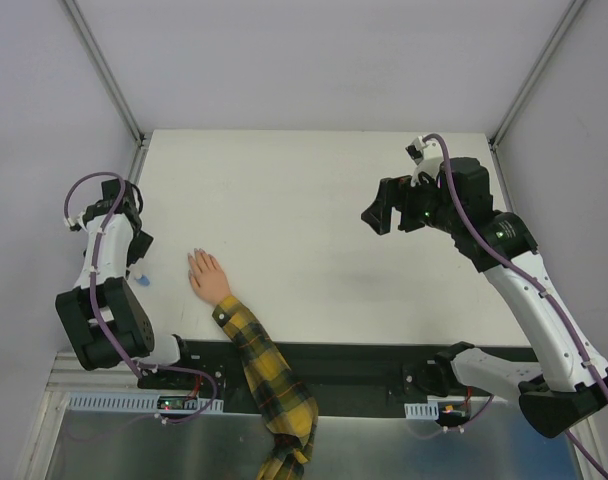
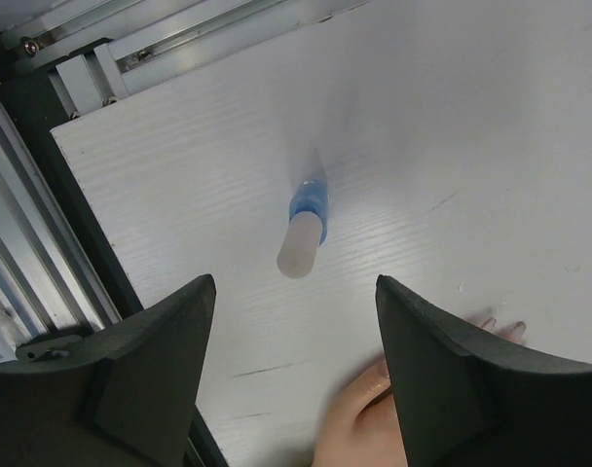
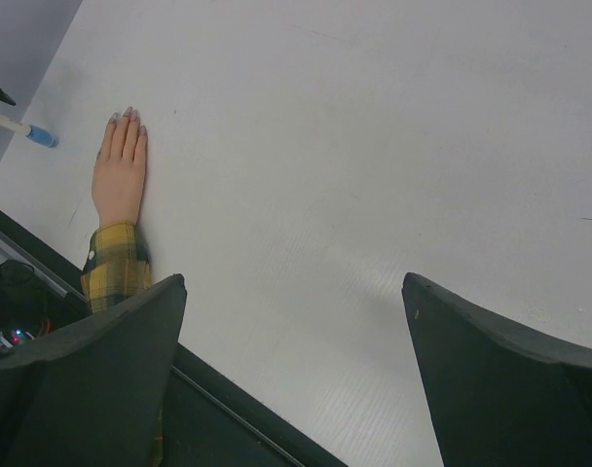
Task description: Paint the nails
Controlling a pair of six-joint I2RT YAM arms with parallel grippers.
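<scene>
Blue tube (image 2: 304, 229), white-capped, by desk's (image 1: 314, 200) left edge beside hand's (image 1: 208, 275) nails (image 3: 128, 115); left gripper (image 2: 294, 292) open above, jaws astride its long axis; right gripper (image 3: 294, 282) open, well apart

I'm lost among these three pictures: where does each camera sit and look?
Top external: above and behind the bases, looking down on the table, left arm, right arm and hand.
Left wrist: on the left arm, looking down through its open left tool at a blue-and-white tube.
Right wrist: on the right arm, looking across the table past its open right tool.
Both wrist views share the hand and tube.
</scene>
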